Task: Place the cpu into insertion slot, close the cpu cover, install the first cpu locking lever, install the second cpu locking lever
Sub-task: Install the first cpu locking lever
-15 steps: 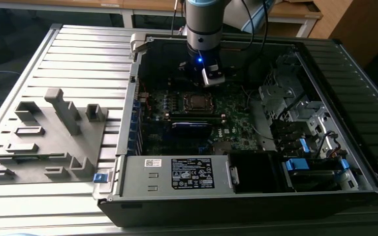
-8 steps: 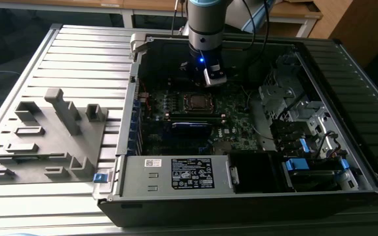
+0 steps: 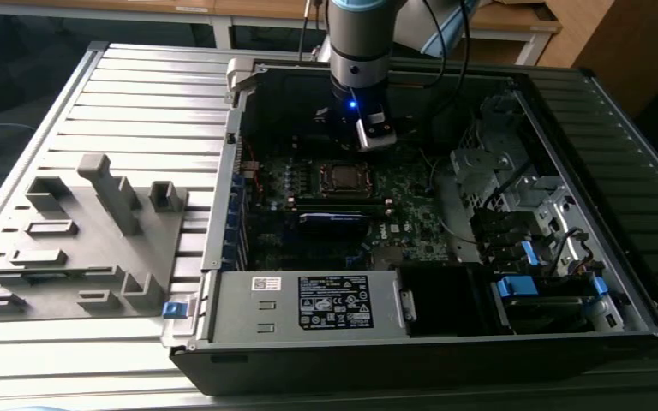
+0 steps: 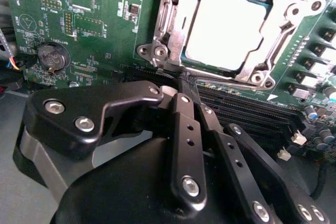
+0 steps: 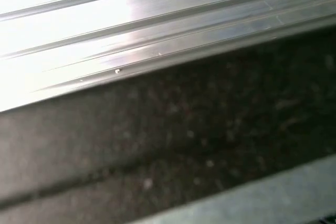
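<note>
The computer case lies open on the table, so the arm can reach straight down to the motherboard. The cpu already sits in its socket, its pale top showing through the window of the cpu cover, which lies flat over it. In the second wrist view the pincer is clenched, with no gap showing between its fingers and nothing gripped. Its tip is just beside the cover's near corner. Whether it touches a locking lever there I cannot tell.
</note>
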Controlling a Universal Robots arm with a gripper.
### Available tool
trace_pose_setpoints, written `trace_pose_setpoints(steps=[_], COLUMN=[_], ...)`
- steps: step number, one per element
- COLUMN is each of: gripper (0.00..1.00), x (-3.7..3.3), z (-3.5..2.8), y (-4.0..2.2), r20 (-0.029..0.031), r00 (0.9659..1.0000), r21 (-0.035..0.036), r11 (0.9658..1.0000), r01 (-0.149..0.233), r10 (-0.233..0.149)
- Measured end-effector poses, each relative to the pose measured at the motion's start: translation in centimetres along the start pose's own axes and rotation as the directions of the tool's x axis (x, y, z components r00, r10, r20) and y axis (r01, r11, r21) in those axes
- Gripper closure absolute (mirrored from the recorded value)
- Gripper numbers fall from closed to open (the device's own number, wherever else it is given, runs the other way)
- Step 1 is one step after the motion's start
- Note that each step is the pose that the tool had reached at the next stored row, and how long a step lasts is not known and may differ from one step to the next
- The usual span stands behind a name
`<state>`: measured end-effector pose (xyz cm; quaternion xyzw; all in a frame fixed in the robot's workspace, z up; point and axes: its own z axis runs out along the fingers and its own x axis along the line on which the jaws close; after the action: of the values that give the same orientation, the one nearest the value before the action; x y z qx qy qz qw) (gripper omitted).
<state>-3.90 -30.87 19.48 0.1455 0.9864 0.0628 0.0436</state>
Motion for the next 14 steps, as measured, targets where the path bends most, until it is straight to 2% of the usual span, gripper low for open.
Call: trace_pose_setpoints(steps=[6, 14], gripper=[0.89, 0.89], x=[-0.04, 0.09], z=[-0.52, -0.54], y=[0.07, 0.10], r20=[0.0000, 0.0006], r00=[1.0000, 1.0000], r21=[0.0000, 0.0003], r11=[1.0000, 1.0000], r01=[0.000, -0.004], r10=[0.000, 0.004])
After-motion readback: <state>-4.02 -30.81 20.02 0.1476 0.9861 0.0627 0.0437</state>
